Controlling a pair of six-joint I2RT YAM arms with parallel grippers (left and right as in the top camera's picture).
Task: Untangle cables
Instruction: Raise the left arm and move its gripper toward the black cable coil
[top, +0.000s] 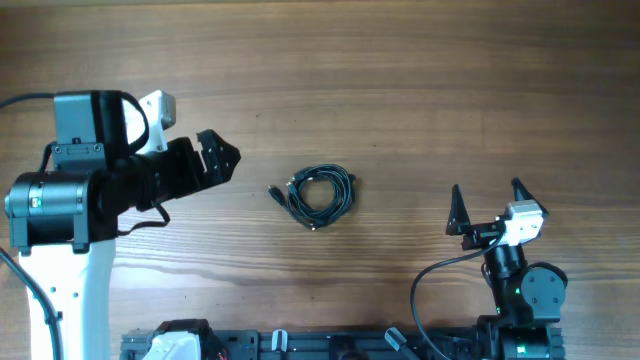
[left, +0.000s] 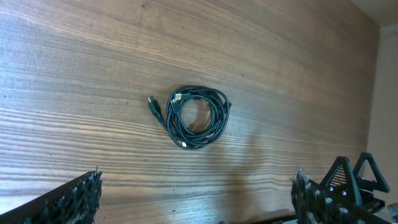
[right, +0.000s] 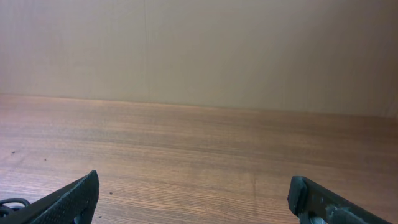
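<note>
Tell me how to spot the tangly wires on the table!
Look at the wooden table, right in its middle, between the left gripper and the right gripper. There lie the cables, thin black cords wound into one small ring with little plug ends poking out. They are much thinner than the chunky grippers, and neither one touches them.

Ahead of the left tool (top: 225, 157), jaws spread wide, open desk (top: 400, 80) runs straight to the cables (top: 318, 195), the only thing lying in its path. The coil lies flat, with free wood on every side of it. The right tool (top: 486, 190), also spread wide, has the coil to its left, well apart. Far ahead of it, a wall (right: 199, 50) closes off the desk.
</note>
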